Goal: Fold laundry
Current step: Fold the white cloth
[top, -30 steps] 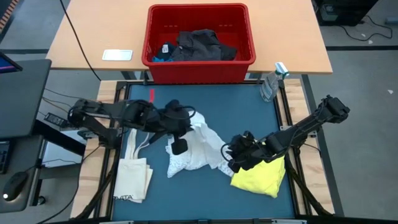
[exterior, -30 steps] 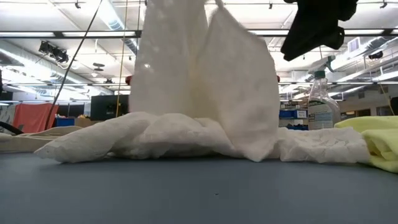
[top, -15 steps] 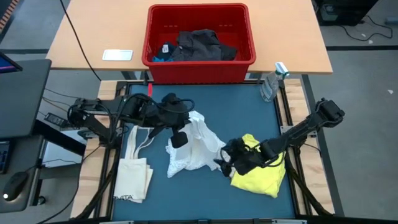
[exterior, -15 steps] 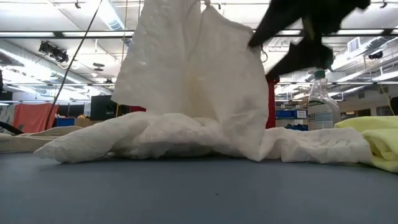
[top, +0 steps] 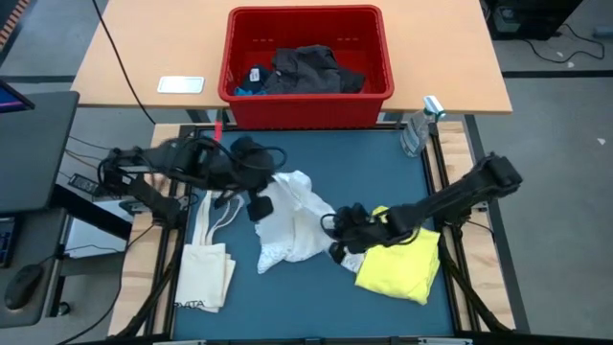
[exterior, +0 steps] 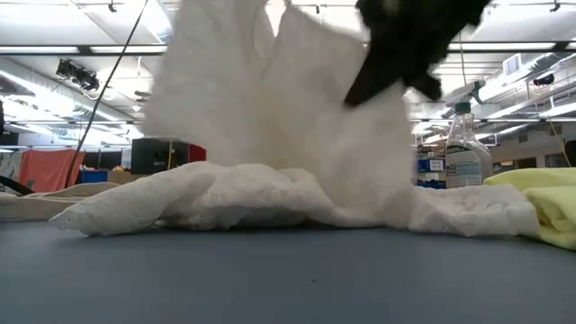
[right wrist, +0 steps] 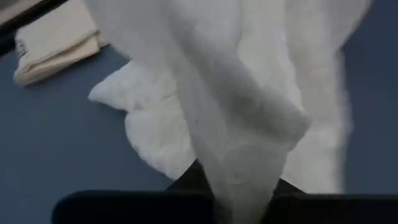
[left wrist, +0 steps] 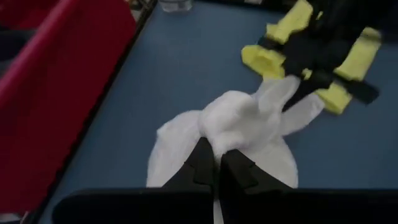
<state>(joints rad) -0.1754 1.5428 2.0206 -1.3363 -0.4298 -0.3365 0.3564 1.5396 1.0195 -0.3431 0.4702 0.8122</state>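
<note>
Mid-table, white garment [top: 299, 222] pinched betw. left hand [top: 257, 204] & right hand [top: 341, 230].

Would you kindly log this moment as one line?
left gripper: shut on white garment | right gripper: shut on it | yellow garment: on mat

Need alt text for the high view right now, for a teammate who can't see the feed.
Overhead: both grippers pinch the white garment mid-mat, the left gripper shut on its left edge, the right gripper shut on its right edge. A yellow garment lies under the right arm and a cream tote lies at the mat's left. Behind the mat, a red bin holds dark clothes.
</note>
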